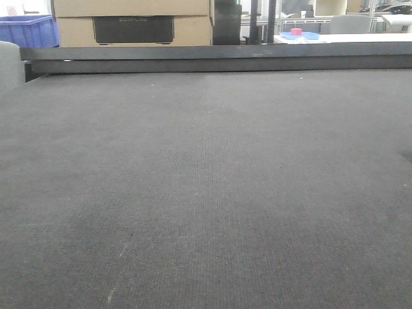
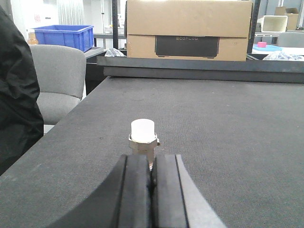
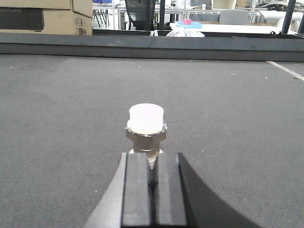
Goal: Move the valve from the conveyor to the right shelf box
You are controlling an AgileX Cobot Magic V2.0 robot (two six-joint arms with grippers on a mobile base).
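Observation:
The conveyor (image 1: 206, 193) is a wide dark grey woven belt with a black rail (image 1: 219, 61) at its far edge; no valve or gripper shows in the front view. In the left wrist view my left gripper (image 2: 151, 164) is shut on the thin stem of a metal valve (image 2: 142, 135) with a hex body and white cap, over the belt (image 2: 228, 123) near its left edge. In the right wrist view my right gripper (image 3: 151, 161) is shut on the stem of a like valve (image 3: 146, 123) over the belt (image 3: 71, 95). The shelf box is out of view.
A cardboard box (image 2: 188, 29) stands behind the far rail. A blue crate (image 2: 64, 35) and a grey chair (image 2: 57, 80) are left of the belt, with black cloth (image 2: 14, 95) nearer. A blue tray (image 1: 299, 33) lies on a far table.

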